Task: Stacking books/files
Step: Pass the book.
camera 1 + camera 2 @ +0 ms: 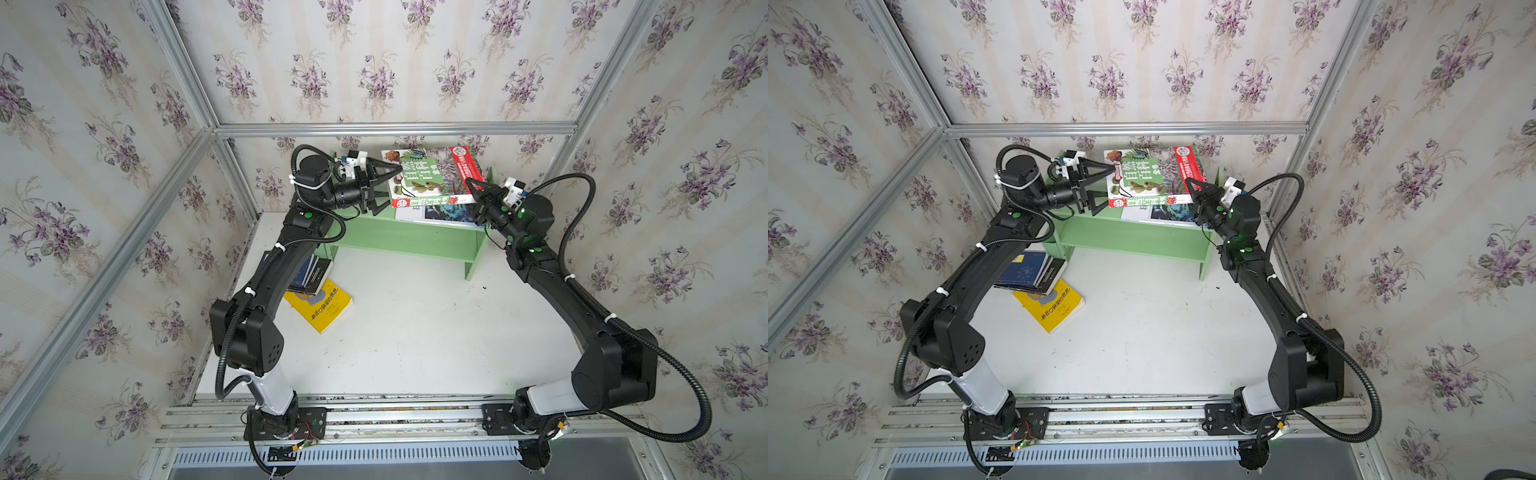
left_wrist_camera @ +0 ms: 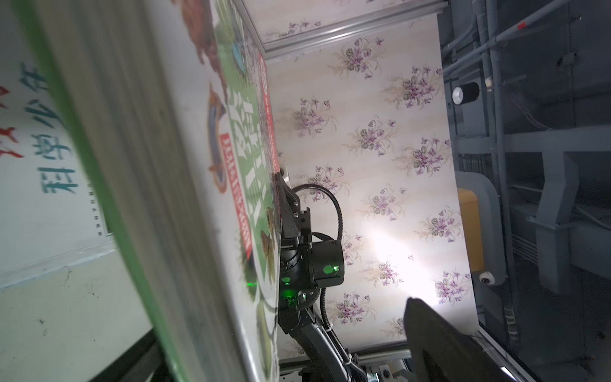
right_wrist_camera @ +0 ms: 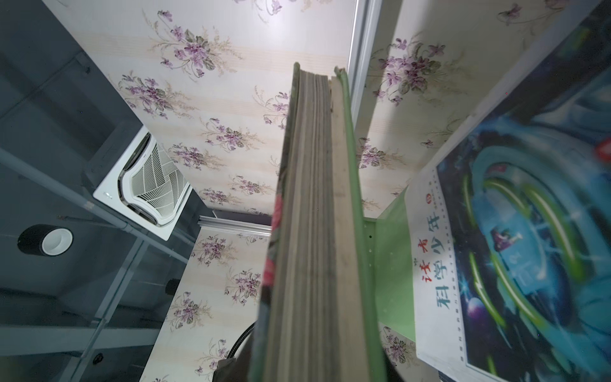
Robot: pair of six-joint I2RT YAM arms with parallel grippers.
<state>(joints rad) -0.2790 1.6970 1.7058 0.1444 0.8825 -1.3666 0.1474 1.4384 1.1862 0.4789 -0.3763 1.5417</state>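
Observation:
The green-and-red nature book (image 1: 428,174) (image 1: 1150,176) hangs tilted above the green shelf (image 1: 407,239) (image 1: 1129,237). My right gripper (image 1: 478,192) (image 1: 1197,189) is shut on its right edge; in the right wrist view the book's page edge (image 3: 310,198) runs out from between the jaws. My left gripper (image 1: 389,187) (image 1: 1106,187) stands open around the book's left edge, and one finger (image 2: 436,337) is well clear of the cover (image 2: 205,165). A thin blue-swirl book (image 1: 444,212) (image 1: 1171,214) (image 3: 529,231) lies flat on the shelf beneath.
A yellow book (image 1: 322,307) (image 1: 1054,307) lies on the white table at the left. Navy books (image 1: 309,274) (image 1: 1023,270) are stacked behind it, partly under my left arm. The shelf stands against the back wall.

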